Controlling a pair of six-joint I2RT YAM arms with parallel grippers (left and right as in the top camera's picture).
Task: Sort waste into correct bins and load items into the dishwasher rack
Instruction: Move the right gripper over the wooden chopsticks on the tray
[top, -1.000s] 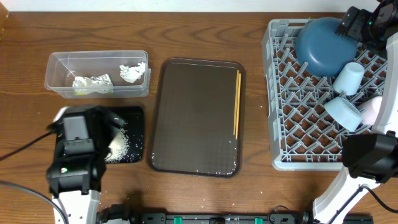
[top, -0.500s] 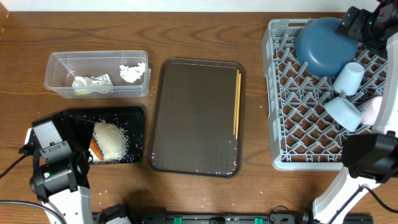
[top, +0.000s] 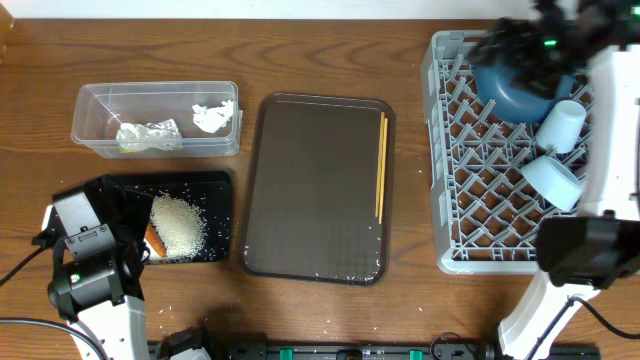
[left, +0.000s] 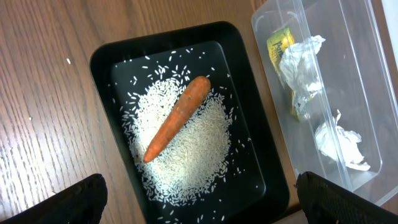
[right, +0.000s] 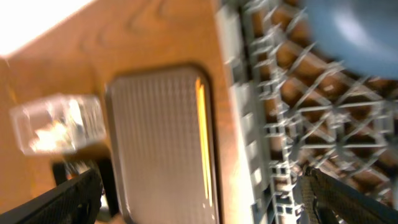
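The black tray (top: 215, 184) holds the rice heap (top: 179, 225) and the carrot (top: 154, 241); the left wrist view shows the carrot (left: 177, 117) lying on the rice (left: 186, 152). The clear tub (top: 95, 100) holds tissue (top: 211, 117), foil (top: 150, 132) and a yellow-green wrapper (left: 281, 42). My left gripper (left: 199, 208) is open and empty, above the tray's near end. The chopsticks (top: 381, 165) lie on the brown tray's right side. The grey rack (top: 455, 180) holds the dark blue bowl (top: 512, 82), a white cup (top: 562, 125) and the light blue cup (top: 552, 180). My right gripper (top: 510, 45) is open, blurred, above the rack's back.
The large brown serving tray (top: 310, 190) lies between the bins and the rack, with a few rice grains at its front edge. Stray grains lie on the wood near the black tray. My left arm (top: 88, 265) stands at the front left, my right arm (top: 610, 130) along the rack's right side.
My left arm drew back from over the black tray to the front left, uncovering the rice and carrot. My right gripper swung left from the far right corner to over the bowl.
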